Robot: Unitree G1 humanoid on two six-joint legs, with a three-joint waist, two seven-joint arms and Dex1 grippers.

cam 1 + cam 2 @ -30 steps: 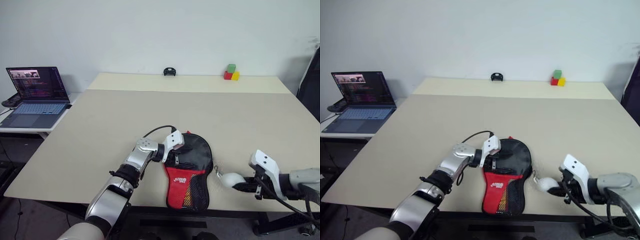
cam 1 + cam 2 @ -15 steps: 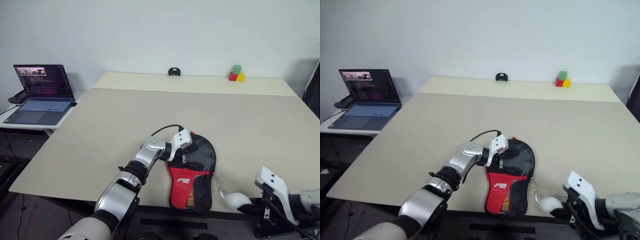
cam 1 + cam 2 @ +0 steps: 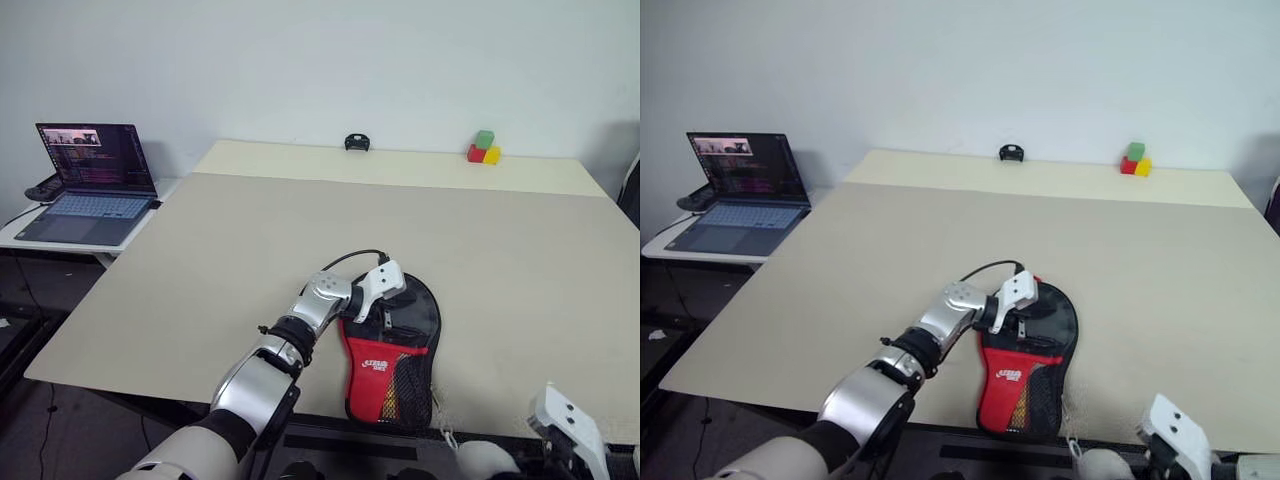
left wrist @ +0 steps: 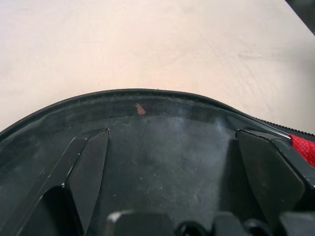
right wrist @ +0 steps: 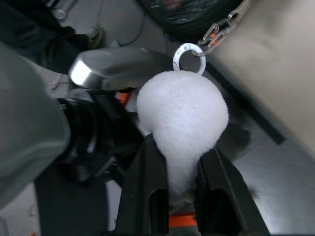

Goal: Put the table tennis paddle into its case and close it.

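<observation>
The case (image 3: 392,345), black with red panels and a mesh pocket, lies flat near the table's front edge. The table tennis paddle is hidden. My left gripper (image 4: 172,142) rests open on the case's round black end (image 3: 405,300), its fingers (image 4: 91,157) spread flat on the fabric. A white fluffy ball (image 5: 182,105) hangs from the case's zipper by a ring (image 5: 187,50) and a clasp (image 5: 221,32). My right gripper (image 5: 179,147) is shut on this ball, low beyond the table's front edge, to the right of the case. The ball (image 3: 485,460) shows there too.
An open laptop (image 3: 95,175) stands on a side table at the left. A small black object (image 3: 355,142) and red, green and yellow blocks (image 3: 484,150) sit at the table's far edge (image 3: 400,165).
My right gripper has pulled the white ball back off the table, down past the front edge. My left gripper has slid a little to the right on the case. The camera has shifted.
</observation>
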